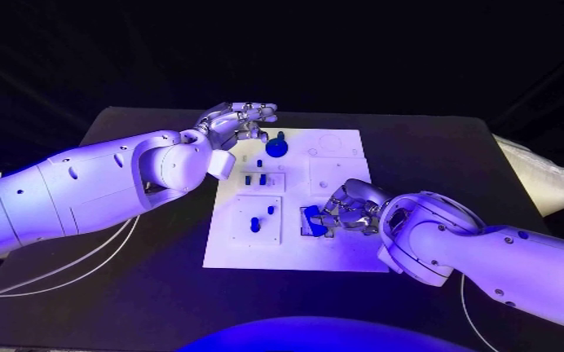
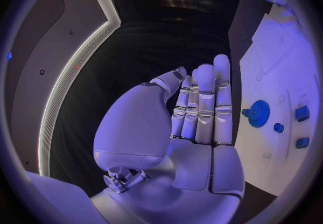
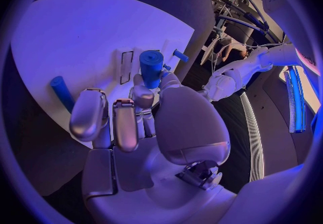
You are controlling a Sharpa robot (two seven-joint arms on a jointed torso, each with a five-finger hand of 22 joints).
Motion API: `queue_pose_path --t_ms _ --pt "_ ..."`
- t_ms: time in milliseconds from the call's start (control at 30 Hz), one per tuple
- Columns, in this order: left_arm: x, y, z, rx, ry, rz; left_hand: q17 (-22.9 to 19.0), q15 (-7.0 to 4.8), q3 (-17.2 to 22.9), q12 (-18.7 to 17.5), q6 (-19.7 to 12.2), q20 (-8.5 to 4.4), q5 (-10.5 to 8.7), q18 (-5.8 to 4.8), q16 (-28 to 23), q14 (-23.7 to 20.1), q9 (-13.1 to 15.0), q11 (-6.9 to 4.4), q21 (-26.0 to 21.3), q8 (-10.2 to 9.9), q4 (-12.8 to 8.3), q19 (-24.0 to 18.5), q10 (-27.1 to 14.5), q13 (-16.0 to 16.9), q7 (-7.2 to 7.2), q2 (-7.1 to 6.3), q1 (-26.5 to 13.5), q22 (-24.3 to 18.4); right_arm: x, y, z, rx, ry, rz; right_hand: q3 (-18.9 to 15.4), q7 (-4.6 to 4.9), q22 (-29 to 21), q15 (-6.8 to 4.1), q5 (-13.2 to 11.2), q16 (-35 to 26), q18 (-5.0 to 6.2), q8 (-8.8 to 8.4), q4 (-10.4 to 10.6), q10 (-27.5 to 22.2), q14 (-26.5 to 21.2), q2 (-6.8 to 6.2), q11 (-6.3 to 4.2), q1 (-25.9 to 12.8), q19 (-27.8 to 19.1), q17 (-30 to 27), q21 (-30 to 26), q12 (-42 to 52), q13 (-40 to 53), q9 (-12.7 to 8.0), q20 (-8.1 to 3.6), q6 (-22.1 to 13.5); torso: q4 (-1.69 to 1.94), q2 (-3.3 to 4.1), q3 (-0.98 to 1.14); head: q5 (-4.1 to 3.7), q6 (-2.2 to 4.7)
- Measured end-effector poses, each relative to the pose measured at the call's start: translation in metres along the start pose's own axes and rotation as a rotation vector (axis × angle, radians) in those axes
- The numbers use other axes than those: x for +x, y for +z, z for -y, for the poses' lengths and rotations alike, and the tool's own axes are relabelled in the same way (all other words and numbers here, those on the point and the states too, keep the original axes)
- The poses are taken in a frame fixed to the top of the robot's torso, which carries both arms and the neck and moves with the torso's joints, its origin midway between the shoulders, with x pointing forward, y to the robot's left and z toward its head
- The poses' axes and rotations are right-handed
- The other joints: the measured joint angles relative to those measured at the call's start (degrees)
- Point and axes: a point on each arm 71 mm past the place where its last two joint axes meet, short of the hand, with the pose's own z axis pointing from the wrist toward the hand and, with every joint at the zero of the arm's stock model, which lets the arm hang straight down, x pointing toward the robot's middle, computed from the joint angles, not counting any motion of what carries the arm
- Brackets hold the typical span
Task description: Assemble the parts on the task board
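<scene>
Two hands over white board on black bench. Left hand hovers at far edge beside blue gear, fingers straight, holding nothing. Right hand near front right, fingers gripping blue peg.

Robot demo booth or lab, black table, white task board, dark walls, glowing light strips

right hand | fingers pinch blue peg | above task board
</scene>
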Motion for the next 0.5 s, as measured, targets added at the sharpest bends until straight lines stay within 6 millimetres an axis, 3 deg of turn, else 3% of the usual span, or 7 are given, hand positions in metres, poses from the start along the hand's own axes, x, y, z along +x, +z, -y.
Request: queue_pose_path --t_ms 67,167,367,500 --pt "0.0002 0.0001 0.0000 0.000 0.000 -0.001 0.00 0.00 0.00 0.00 0.00 0.00 0.00 0.00 0.00 0.00 0.00 0.00 0.00 0.00 0.00 0.00 0.00 0.00 0.00 0.00 0.00 0.00 0.0000 0.0011 0.0002 0.002 -0.003 0.000 -0.20 0.00 0.00 0.00 -0.03 0.00 0.00 0.00 0.20 -0.24 0.00 0.30 0.19 -0.32 0.00 0.06 0.00 -0.63 -0.45 0.21 0.00 0.00 0.02 0.00 0.00 0.02 -0.03" --pt "0.0004 0.0001 -0.0001 0.000 0.000 -0.001 0.00 0.00 0.00 0.00 0.00 0.00 0.00 0.00 0.00 0.00 0.00 0.00 0.00 0.00 0.00 0.00 0.00 0.00 0.00 0.00 0.00 0.00 -0.0004 0.0021 0.0008 0.004 -0.008 0.003 -1.45 -0.01 -0.03 0.00 -2.02 0.23 0.00 0.15 0.23 -1.06 0.00 0.35 0.01 -1.61 0.00 0.14 0.00 -1.83 -1.36 0.58 0.00 0.00 0.02 0.00 0.01 0.08 -0.10" --pt "0.0004 0.0001 -0.0001 -0.001 0.000 -0.001 0.00 0.00 0.00 0.00 0.00 0.00 0.00 -0.01 0.00 0.00 0.00 0.00 0.00 0.00 0.00 0.00 0.00 0.00 0.00 0.00 0.00 0.00 -0.0013 0.0027 0.0013 0.003 -0.023 0.014 -6.30 0.03 -0.32 0.00 -13.94 0.23 0.00 0.36 0.30 -2.71 0.00 0.17 0.40 -7.46 0.00 -0.25 0.00 -5.38 -4.18 1.50 0.00 -0.76 0.02 -0.01 0.05 0.14 -0.20" --pt "0.0006 0.0002 -0.0002 -0.001 0.000 -0.002 0.00 0.00 0.00 0.00 0.00 0.00 0.00 -0.01 0.00 0.00 0.00 0.00 0.00 0.00 0.00 0.00 0.00 -0.01 0.00 0.00 0.00 0.00 -0.0024 0.0026 0.0014 -0.001 -0.036 0.026 -8.00 0.25 -0.53 0.00 -16.45 0.23 -0.01 0.35 0.44 -3.42 0.00 0.03 0.49 -9.30 -0.17 -0.30 0.00 -6.73 -5.31 1.89 -0.17 -1.10 -0.01 -0.02 0.05 0.09 -0.21"
